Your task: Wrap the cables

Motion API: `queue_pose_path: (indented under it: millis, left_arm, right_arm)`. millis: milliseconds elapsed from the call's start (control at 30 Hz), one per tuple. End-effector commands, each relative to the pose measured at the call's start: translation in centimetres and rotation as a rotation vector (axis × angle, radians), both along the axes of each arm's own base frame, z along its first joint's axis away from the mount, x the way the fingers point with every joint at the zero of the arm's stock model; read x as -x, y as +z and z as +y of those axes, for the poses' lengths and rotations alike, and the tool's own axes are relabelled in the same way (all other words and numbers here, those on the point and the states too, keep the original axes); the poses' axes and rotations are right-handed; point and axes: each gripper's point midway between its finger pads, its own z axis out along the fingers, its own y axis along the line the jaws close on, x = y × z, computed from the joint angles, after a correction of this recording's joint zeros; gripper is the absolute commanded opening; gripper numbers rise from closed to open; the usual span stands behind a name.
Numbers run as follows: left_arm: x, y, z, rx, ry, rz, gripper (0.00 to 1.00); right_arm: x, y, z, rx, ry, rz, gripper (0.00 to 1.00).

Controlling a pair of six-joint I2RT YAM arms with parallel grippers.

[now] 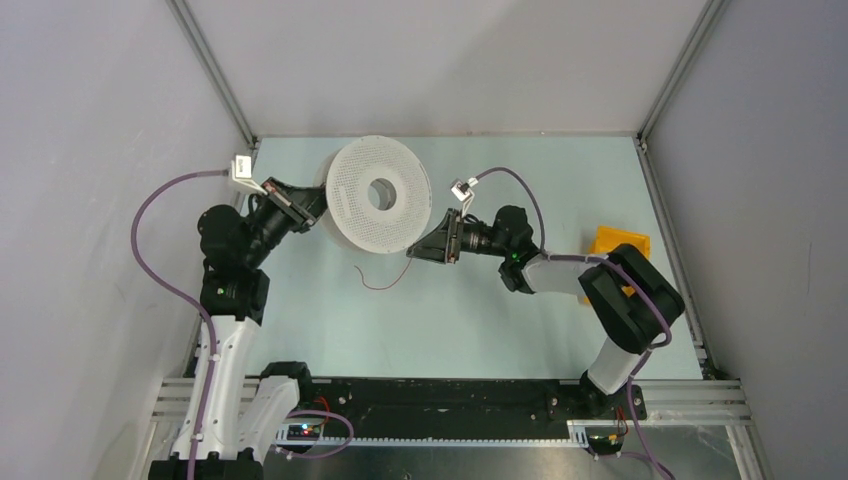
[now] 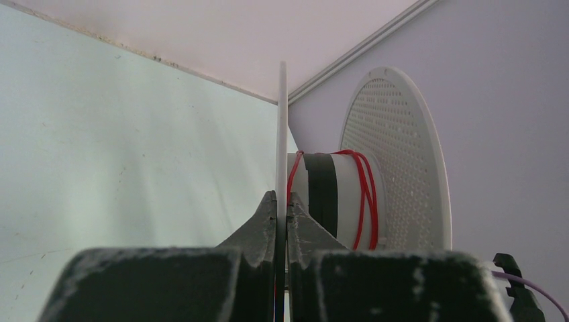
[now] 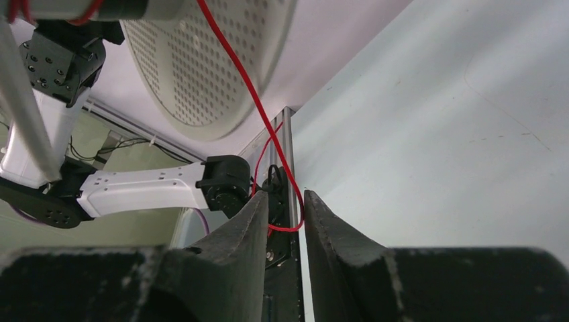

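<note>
The white spool (image 1: 350,200) is held tilted above the table. My left gripper (image 1: 322,205) is shut on the edge of its near flange (image 2: 282,134). Thin red wire (image 2: 366,194) lies in a few turns round the hub beside a black band. In the right wrist view the wire (image 3: 248,80) runs down from the perforated flange (image 3: 201,60) and loops through the narrow gap between my right gripper's (image 3: 286,201) parted fingers. My right gripper (image 1: 412,250) is just below the spool's right side. A loose curl of wire (image 1: 380,283) hangs above the table.
An orange object (image 1: 618,245) lies at the right of the table, partly behind my right arm. Grey walls with metal frame rails close in the back and sides. My left arm (image 3: 134,188) shows in the right wrist view.
</note>
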Motion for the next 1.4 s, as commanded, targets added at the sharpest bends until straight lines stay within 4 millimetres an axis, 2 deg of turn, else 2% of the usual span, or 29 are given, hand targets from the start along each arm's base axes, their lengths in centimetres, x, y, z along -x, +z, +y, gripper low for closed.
queue_pose_path:
  millis: [0, 400, 600, 767, 1133, 1367]
  left_arm:
    - [0.3, 3.7, 0.6, 0.053, 0.041, -0.128, 0.0]
    - [0.1, 3.9, 1.0, 0.092, 0.067, -0.132, 0.0]
    - [-0.5, 3.7, 1.6, 0.122, 0.107, -0.125, 0.0]
    - [-1.3, 3.2, 2.2, 0.142, 0.145, -0.104, 0.0]
    - [-2.4, 1.7, 2.9, 0.204, 0.19, -0.068, 0.0]
    - [-2.5, 1.2, 2.8, 0.312, 0.183, -0.031, 0.0]
  right_arm:
    - [0.4, 0.9, 0.4, -0.073, 0.012, -0.004, 0.3]
    - [1.0, 0.8, 1.2, -0.11, 0.036, 0.028, 0.25]
    - [1.9, 1.7, 1.5, -0.145, 0.067, 0.058, 0.2]
    - [3.0, 4.2, 1.1, -0.225, 0.105, 0.065, 0.01]
    - [4.6, 10.9, -0.4, -0.37, 0.126, 0.016, 0.0]
    - [4.5, 13.8, -0.5, -0.449, 0.091, -0.007, 0.0]
